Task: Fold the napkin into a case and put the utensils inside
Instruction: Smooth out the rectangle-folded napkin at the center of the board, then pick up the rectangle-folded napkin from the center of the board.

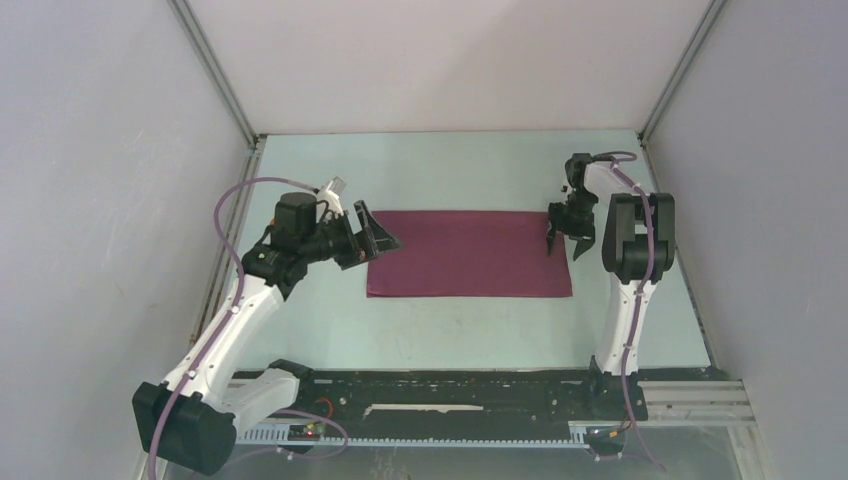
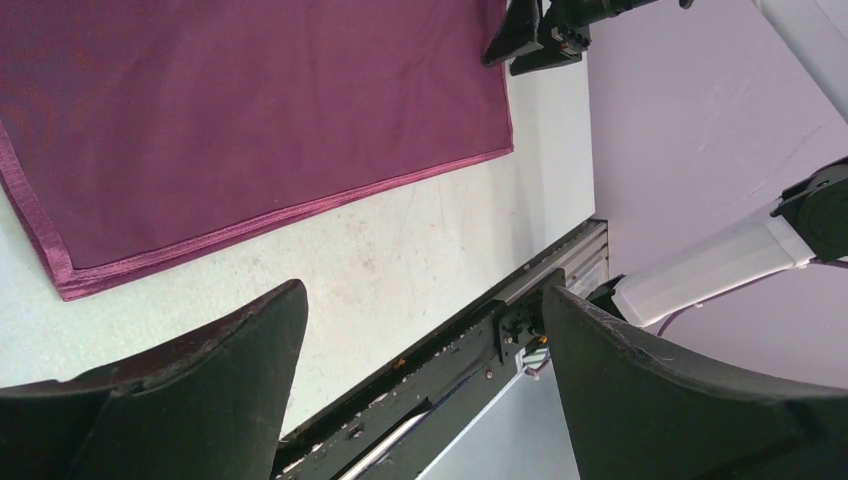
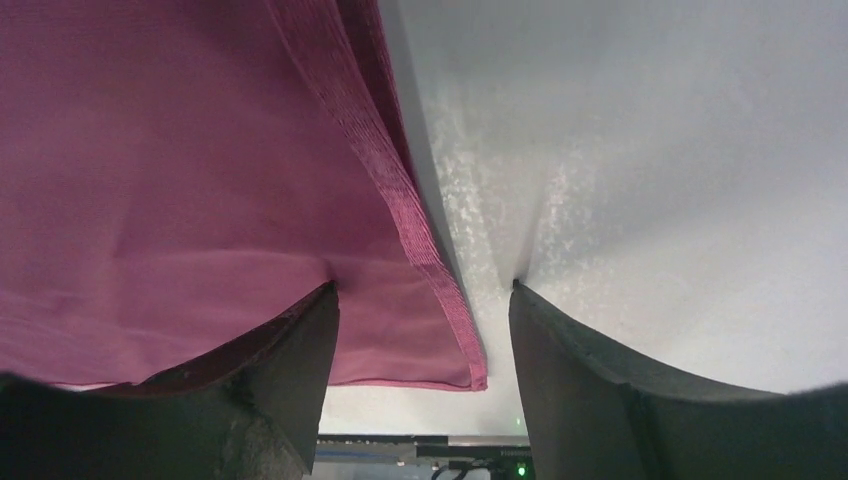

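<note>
The maroon napkin (image 1: 468,253) lies flat on the table as a wide rectangle with doubled hems along its edges (image 2: 250,110). No narrow case shape shows, and the utensils are out of view. My left gripper (image 1: 380,236) hovers at the cloth's left edge, open and empty (image 2: 425,300). My right gripper (image 1: 565,244) is down at the cloth's right edge (image 3: 425,290). Its jaws straddle the hem (image 3: 400,190) with a clear gap. One finger (image 3: 290,340) rests on the cloth and the other finger (image 3: 580,340) on bare table.
The pale table (image 1: 450,170) is boxed in by white walls on the left, back and right. A black rail (image 1: 450,390) carrying both arm bases runs along the near edge. The right arm's white link (image 2: 710,270) shows beyond the rail in the left wrist view.
</note>
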Robot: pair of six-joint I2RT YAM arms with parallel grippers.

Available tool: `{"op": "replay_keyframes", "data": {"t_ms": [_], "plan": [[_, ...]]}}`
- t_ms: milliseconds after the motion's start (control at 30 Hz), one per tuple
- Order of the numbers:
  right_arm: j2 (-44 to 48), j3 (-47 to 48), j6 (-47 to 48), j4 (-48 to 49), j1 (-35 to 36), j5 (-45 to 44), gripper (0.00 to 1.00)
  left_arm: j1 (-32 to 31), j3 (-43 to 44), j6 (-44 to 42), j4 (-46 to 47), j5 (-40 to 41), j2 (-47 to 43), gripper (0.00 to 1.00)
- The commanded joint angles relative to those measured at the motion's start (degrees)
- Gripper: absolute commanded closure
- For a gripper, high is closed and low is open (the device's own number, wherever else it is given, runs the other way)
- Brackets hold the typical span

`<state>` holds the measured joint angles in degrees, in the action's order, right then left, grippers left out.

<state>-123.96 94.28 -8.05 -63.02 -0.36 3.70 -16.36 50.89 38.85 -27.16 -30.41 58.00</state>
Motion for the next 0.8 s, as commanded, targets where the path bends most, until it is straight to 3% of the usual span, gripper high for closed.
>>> {"op": "replay_keyframes", "data": {"t_ms": [0,433,767], "plan": [[-1.52,1.77,-0.15,-0.95,0.26,-0.55,0.3,0.19,-0.81,-1.41,1.11,-1.4,-0.65,0.05],[-3.8,1.6,-3.5,0.28,4.78,-3.7,0.46,0.19,-0.71,-1.18,1.85,-3.04,0.27,0.05],[-3.04,1.36,-2.08,2.44,5.14,-3.3,0.77,0.28,-1.12,-1.67,1.39,-3.08,0.4,0.05]]}}
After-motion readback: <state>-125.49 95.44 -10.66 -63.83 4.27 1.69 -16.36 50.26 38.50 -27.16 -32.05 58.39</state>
